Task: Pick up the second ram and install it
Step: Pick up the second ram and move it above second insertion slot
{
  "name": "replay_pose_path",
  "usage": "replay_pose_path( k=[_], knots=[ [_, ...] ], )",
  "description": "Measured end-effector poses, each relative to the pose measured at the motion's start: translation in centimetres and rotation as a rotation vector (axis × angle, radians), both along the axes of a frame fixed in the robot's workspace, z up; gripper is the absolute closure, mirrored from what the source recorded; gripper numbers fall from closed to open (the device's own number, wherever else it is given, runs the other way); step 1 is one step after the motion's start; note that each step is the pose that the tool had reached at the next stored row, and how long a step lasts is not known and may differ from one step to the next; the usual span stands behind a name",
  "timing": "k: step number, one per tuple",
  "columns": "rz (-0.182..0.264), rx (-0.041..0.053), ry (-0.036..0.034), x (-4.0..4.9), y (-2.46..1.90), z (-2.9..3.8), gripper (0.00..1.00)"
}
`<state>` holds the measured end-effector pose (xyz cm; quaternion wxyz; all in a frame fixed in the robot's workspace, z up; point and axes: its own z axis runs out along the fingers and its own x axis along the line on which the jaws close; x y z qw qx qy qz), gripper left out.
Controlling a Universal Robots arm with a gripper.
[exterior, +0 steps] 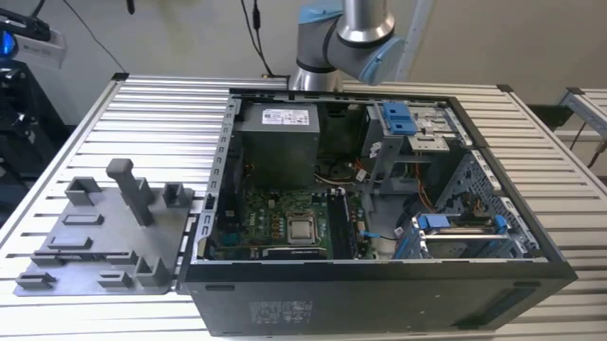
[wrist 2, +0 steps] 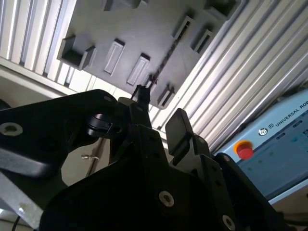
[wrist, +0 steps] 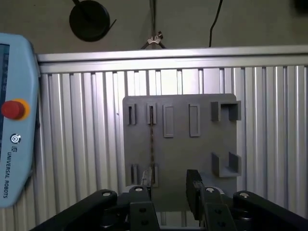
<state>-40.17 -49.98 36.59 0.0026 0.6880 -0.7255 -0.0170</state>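
Exterior view, going from its left: grey fixture plate [exterior: 95, 234] with upright posts lies on the slatted table [exterior: 161, 114]. Just beside it, toward the exterior view's right, is the open computer case [exterior: 379, 302], with the green circuit board [exterior: 275, 213] inside on its floor. Blue-tabbed drive cage [exterior: 455, 231] sits at the case's far side on the exterior view's right. Robot arm [exterior: 346, 32] rises behind the case.

In both wrist views the second ram [wrist: 151, 139] [wrist 2: 166, 57] stands on edge in a pair of slot holders on the fixture plate [wrist: 183, 144] [wrist 2: 139, 29], seen as a thin dark line. Gripper [wrist: 167, 185] [wrist 2: 159, 108] hangs over the plate, well apart from the ram. Jaws are spread with nothing between them. Teach pendant [wrist: 19, 144] [wrist 2: 274, 144] with a red button [wrist: 13, 109] lies on the table.
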Motion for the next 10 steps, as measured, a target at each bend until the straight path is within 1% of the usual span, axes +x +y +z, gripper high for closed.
replay_pose_path(
  k=[10],
  knots=[
    [0.002,0.0,-0.0003,-0.02,0.01,-0.98,0.58]
  ],
)
